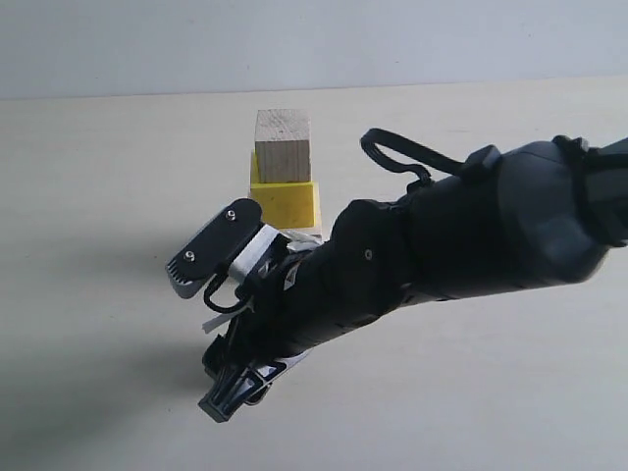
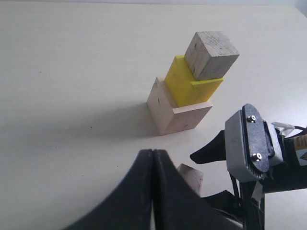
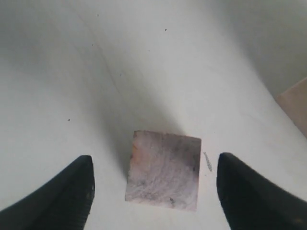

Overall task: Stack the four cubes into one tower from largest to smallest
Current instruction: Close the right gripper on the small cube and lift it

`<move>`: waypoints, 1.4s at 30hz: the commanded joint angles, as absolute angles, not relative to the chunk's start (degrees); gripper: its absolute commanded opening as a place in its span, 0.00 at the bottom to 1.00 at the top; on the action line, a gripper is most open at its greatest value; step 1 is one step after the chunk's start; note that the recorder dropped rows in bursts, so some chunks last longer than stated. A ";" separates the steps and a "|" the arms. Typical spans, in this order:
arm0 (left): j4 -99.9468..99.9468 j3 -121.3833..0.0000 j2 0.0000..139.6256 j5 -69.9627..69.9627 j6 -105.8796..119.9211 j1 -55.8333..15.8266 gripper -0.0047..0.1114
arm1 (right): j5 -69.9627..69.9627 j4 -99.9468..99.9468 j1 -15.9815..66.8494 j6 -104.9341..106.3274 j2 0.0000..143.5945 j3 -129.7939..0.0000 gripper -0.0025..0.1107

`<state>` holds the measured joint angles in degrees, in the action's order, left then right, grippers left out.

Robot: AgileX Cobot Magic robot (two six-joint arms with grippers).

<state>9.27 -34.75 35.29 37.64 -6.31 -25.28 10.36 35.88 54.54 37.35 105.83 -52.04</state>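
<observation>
Over to the right gripper [image 3: 154,162]: hangs wide open, black fingers [image 3: 62,196] spread well apart; straddles the loose small wooden cube [image 3: 163,171], lying flat on the pale table [image 3: 96,72] with a greyish grainy face up; shows bare table on both sides of that cube, so touches it with neither finger; has it sitting between the fingers, a shade nearer the finger on the side of the tower [image 1: 285,201]. Just past that same finger, at the frame's edge: catches only a corner of the large pale wooden cube [image 3: 295,103].

Across to the left gripper [image 2: 153,160]: presses its two dark fingers flat together along one seam, closed on each other alone; points roughly toward the tower, well ahead of the fingertips and off to one side. Stands three high at this moment: large pale wooden cube at the base, medium bright yellow cube [image 2: 194,86] seated on it, top small wooden cube [image 2: 211,55] crowning the yellow, not quite centred. Close beside the shut left fingers, half hidden behind them: spots the same loose cube, tucked between the right gripper's fingers.

From the exterior view: sees the right arm [image 1: 471,235] reaching across the middle, gripper down near the table and apart from the tower; hides most of the large cube behind the black casing; leaves the yellow cube and the top cube in plain sight above it.
</observation>
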 commanded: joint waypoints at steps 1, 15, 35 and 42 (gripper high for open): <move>9.60 -34.61 35.12 37.08 -6.43 -25.08 0.04 | 9.68 35.88 54.67 37.30 107.04 -52.62 0.62; 9.60 -34.61 35.12 37.20 -6.43 -25.08 0.04 | 7.86 35.88 54.67 37.30 109.44 -52.62 0.62; 9.81 -34.61 35.12 38.16 -6.43 -25.08 0.04 | 17.29 27.45 54.67 24.77 105.05 -53.60 0.02; 9.81 -34.61 35.12 38.87 -6.43 -25.08 0.04 | 28.19 -18.71 54.46 -19.01 97.75 -52.28 0.02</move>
